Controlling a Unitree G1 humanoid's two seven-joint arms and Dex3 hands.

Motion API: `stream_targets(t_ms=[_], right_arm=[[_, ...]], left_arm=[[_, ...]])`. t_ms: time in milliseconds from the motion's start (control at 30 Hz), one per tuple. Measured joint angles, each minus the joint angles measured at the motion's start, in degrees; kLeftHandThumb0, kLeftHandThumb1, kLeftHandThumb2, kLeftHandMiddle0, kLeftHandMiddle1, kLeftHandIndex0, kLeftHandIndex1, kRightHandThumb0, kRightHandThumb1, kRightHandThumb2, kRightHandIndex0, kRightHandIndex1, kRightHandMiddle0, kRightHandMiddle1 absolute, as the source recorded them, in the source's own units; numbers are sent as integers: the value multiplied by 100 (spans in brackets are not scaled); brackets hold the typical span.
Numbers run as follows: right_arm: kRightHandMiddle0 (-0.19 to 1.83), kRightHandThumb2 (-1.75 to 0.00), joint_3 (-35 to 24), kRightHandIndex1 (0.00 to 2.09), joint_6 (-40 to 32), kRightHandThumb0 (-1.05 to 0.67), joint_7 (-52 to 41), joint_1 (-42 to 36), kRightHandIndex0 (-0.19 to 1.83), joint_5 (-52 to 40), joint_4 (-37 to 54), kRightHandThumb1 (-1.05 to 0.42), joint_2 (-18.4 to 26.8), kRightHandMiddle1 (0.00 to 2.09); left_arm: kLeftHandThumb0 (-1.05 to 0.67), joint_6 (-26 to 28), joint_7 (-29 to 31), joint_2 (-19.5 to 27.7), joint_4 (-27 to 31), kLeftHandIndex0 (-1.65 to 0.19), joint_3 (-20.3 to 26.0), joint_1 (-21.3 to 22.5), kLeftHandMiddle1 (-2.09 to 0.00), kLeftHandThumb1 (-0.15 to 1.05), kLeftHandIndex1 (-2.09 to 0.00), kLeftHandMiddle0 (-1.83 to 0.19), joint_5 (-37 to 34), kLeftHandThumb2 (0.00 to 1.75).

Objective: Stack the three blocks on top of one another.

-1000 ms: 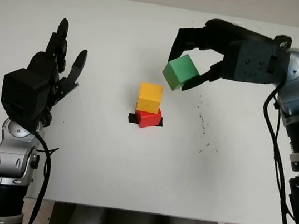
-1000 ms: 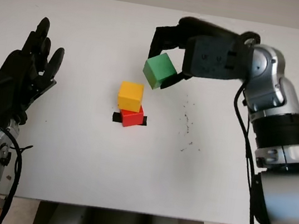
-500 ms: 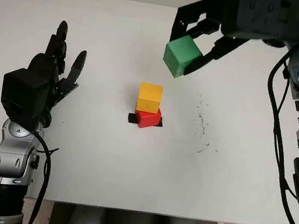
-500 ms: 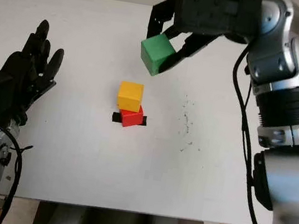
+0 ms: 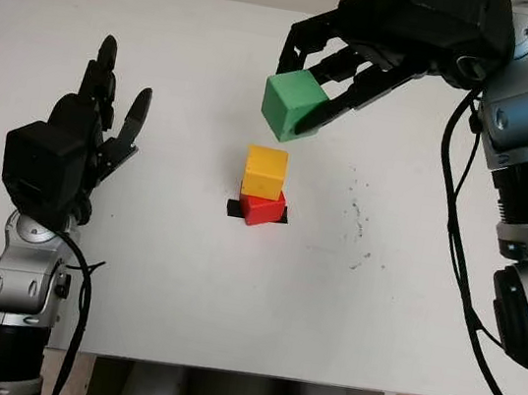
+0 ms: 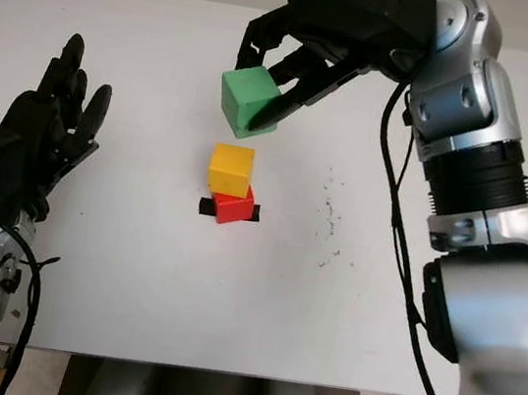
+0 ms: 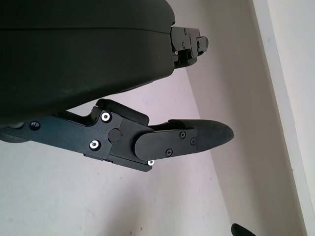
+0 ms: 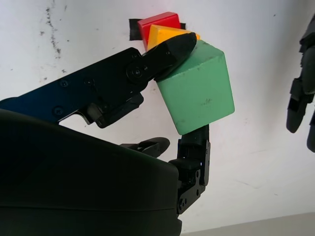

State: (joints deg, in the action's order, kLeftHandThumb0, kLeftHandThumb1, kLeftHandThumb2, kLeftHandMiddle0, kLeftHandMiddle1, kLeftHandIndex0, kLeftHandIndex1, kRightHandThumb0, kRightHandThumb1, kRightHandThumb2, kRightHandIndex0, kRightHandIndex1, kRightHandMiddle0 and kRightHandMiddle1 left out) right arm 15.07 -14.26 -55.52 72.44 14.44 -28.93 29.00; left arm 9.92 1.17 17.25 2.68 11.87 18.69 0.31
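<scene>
White table (image 5: 154, 270) carried a yellow block (image 5: 265, 172) on a red block (image 5: 262, 207), centre frame.
Right hand (image 5: 364, 59) gripped the green block (image 5: 292, 107) above; left hand (image 5: 73, 144) was open, left.

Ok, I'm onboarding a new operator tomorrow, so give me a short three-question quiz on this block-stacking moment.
1. True or false: the yellow block sits on the red block.
2. Which hand holds the green block? A) left hand B) right hand C) neither
3. Fill in: the left hand is ____ and holds nothing.

Key
1. True.
2. B: the right hand grips it in the air, above the table and not yet on the stack.
3. Open.
</scene>
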Motion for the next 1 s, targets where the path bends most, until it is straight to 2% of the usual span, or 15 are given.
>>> stream_targets(t_ms=[333, 533, 1000], right_arm=[[24, -5, -13, 0, -261, -50, 389, -487, 37, -173, 325, -97, -71, 174], [26, -5, -13, 0, -595, -46, 698, -681, 34, -177, 579, -97, -135, 177], [27, -5, -8, 1, -499, -45, 918, -959, 26, -168, 725, -96, -175, 175]], left_arm=[[-65, -18, -30, -35, 22, 8, 1, -47, -5, 105, -5, 11, 17, 48], [-63, -12, -33, -46, 44, 10, 1, -52, -5, 105, -5, 12, 16, 48], [-63, 11, -77, -47, 104, 10, 0, -75, -5, 105, -5, 11, 41, 49]])
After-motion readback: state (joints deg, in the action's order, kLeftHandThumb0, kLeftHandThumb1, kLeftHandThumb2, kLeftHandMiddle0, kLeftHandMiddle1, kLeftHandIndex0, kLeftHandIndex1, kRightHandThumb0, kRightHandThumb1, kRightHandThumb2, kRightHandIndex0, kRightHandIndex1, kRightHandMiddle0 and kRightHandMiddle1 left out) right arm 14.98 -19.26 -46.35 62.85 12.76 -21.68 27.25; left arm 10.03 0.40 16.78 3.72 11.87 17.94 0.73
